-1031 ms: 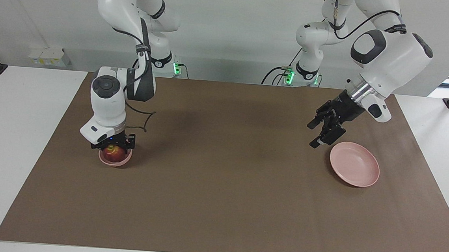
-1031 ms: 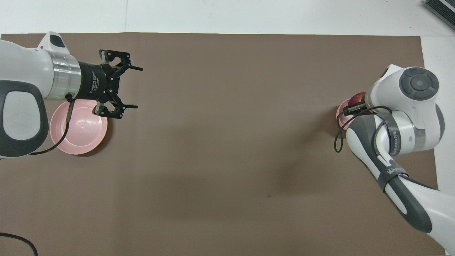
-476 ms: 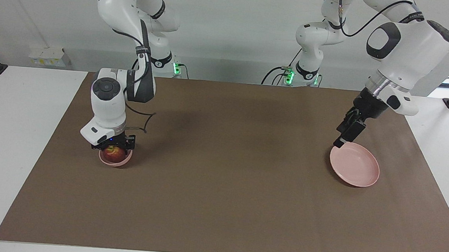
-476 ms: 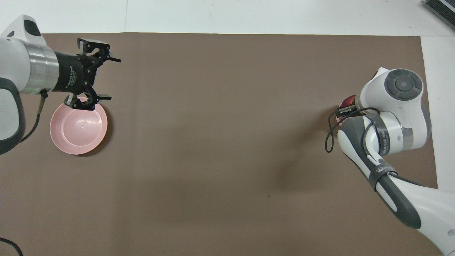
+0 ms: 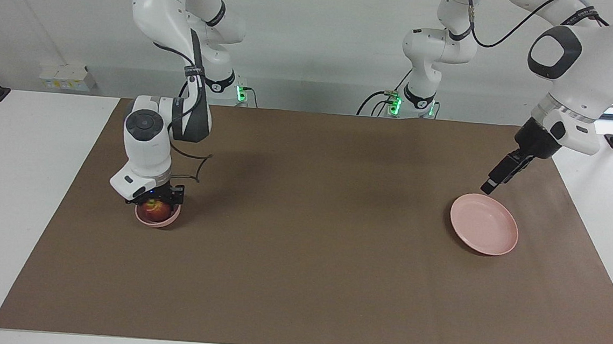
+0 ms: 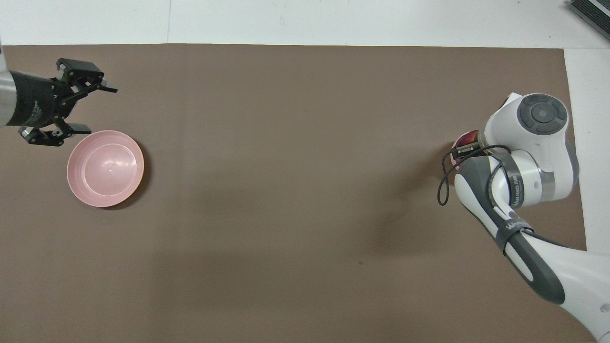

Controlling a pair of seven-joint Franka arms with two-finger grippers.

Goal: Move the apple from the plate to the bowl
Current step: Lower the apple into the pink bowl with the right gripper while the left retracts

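Note:
The dark red apple (image 5: pixel 154 211) sits in the small pink bowl (image 5: pixel 158 222) toward the right arm's end of the table. My right gripper (image 5: pixel 154 200) stands straight down on the apple, its wrist hiding most of the apple (image 6: pixel 470 138) and bowl (image 6: pixel 457 146) from overhead. The wide pink plate (image 5: pixel 483 225) lies bare toward the left arm's end, in full view from overhead (image 6: pixel 105 169). My left gripper (image 6: pixel 102 108) hangs open in the air close to the plate's rim, holding nothing; in the facing view it (image 5: pixel 491 186) shows edge-on.
A brown mat (image 5: pixel 306 258) covers the middle of the white table (image 5: pixel 25 184). A thin black cable (image 5: pixel 199 167) loops out from the right wrist over the mat beside the bowl.
My left arm has drawn away from over the plate toward its own end of the table. The right gripper stays down on the apple in the bowl.

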